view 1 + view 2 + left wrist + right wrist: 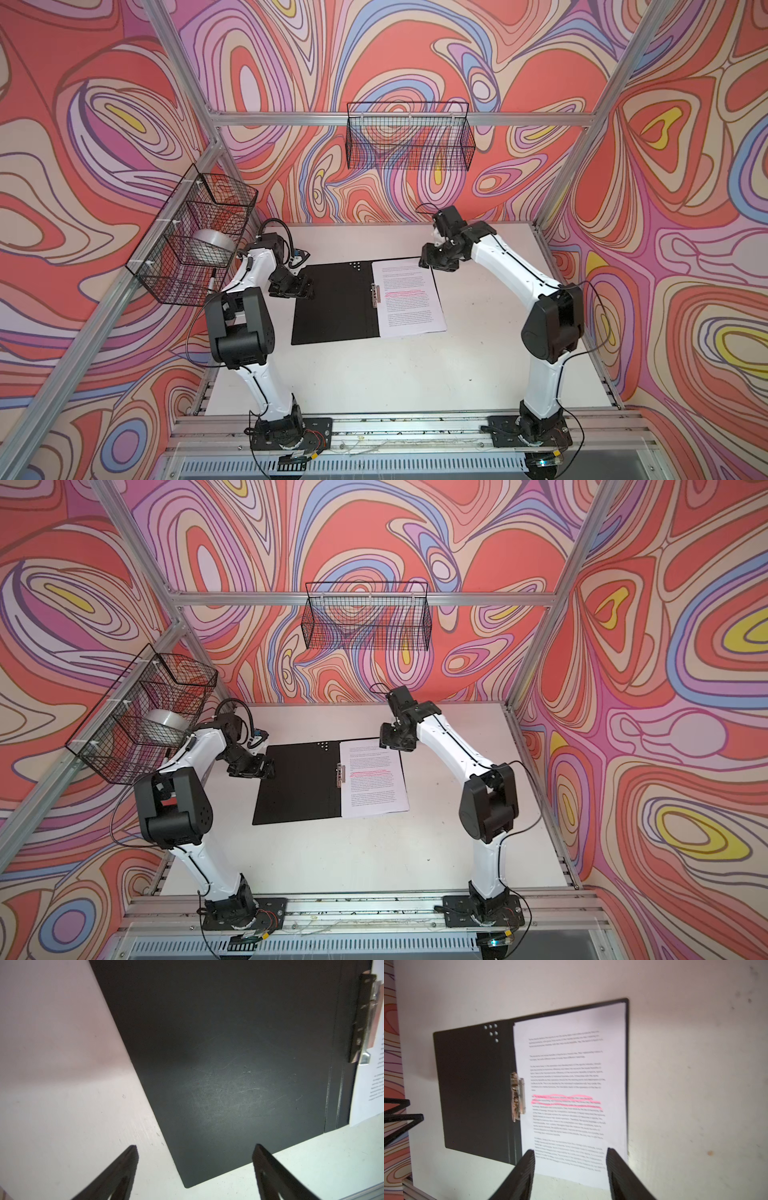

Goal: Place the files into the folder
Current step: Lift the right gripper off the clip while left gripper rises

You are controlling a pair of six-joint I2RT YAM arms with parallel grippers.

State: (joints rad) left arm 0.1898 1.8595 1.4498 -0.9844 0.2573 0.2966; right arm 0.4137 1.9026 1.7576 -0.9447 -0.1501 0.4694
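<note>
The folder (332,303) (297,783) lies opened flat on the white table, black inside up, with a metal clip (376,295) (517,1097) at its spine. The files (409,299) (374,777), white printed sheets whose top sheet has pink highlighted lines, rest on its right half (571,1084). My left gripper (297,286) (196,1147) hovers open over the folder's left edge, holding nothing. Open and empty too, my right gripper (432,259) (571,1150) hangs above the far edge of the files.
A black wire basket (409,139) hangs on the back wall. Another wire basket (195,232) on the left wall holds a silver tape roll (212,247), close above the left arm. Bare table (415,374) stretches in front of the folder.
</note>
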